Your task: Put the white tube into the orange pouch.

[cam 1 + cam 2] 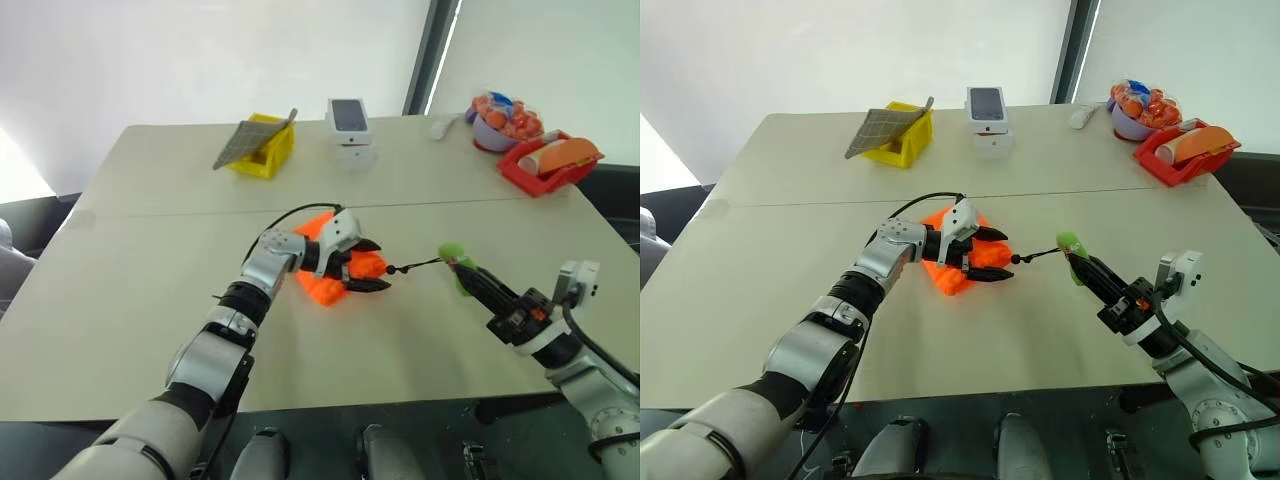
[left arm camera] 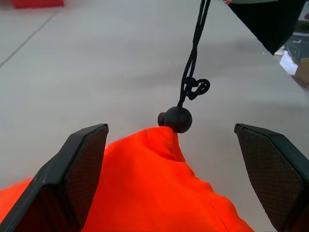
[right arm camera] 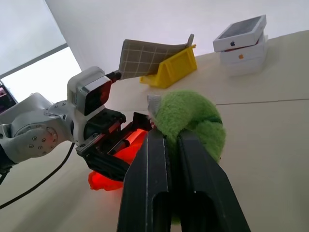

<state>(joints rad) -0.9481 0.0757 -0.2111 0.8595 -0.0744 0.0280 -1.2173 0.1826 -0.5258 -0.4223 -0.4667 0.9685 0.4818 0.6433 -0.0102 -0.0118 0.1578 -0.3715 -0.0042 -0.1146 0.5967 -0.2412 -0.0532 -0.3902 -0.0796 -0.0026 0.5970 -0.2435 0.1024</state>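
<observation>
Left end effector (image 1: 370,268), fingers spread, straddles the neon-orange fabric pouch (image 1: 325,285); right end effector (image 1: 466,275) is clamped on the cord's fuzzy green ring (image 1: 455,259).

- A yellow bin (image 1: 266,150) near the table's far edge, a grey checked cloth (image 1: 243,142) draped over it.
- Stacked white phone boxes (image 1: 350,124) beside it.
- A red tray (image 1: 549,163) and a purple bowl (image 1: 490,135) at the far right corner.

1 orange pouch (image 1: 322,283) with 1 black cord (image 1: 418,265) and 1 green ring (image 1: 453,254); 1 yellow bin (image 1: 263,147); 1 checked cloth (image 1: 238,142); 2 stacked phone boxes (image 1: 350,123); 1 red tray (image 1: 548,165); 1 purple bowl (image 1: 490,134); 2 grippers: left gripper (image 1: 366,266), right gripper (image 1: 468,274).
</observation>
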